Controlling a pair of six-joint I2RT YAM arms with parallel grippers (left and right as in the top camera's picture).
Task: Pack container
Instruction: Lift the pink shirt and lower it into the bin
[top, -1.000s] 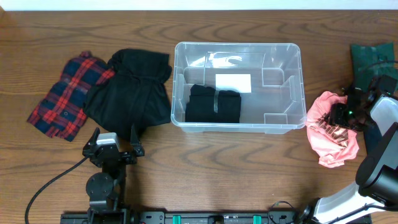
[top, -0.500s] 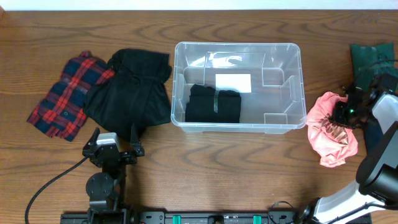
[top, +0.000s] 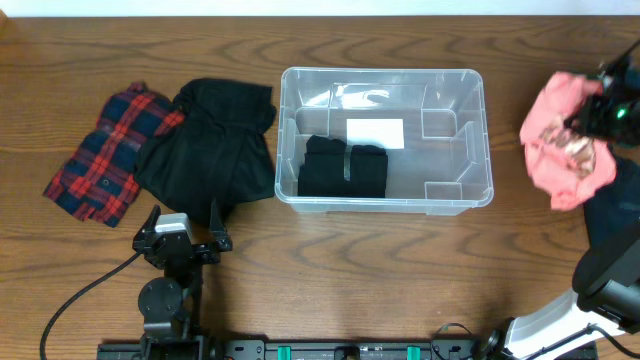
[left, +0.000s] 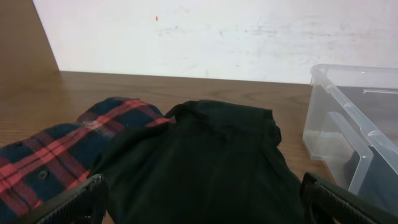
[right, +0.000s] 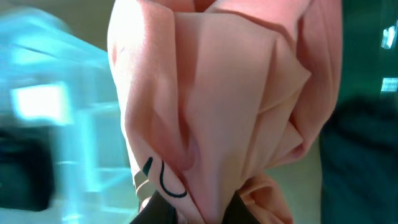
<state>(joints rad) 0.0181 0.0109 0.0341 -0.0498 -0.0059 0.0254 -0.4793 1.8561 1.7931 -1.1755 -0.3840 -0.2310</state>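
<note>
Right gripper (right: 186, 213) clamped on pink garment (top: 565, 140), right of container (top: 380, 74) (black item (top: 343, 168) inside); left gripper (left: 205, 204) wide open, empty.

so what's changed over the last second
The right gripper shut its jaws on the pink garment and lifted it off the table, carrying it toward the far edge. The left gripper, plaid shirt, black garment, container and the black clothes inside it stayed put.
</note>
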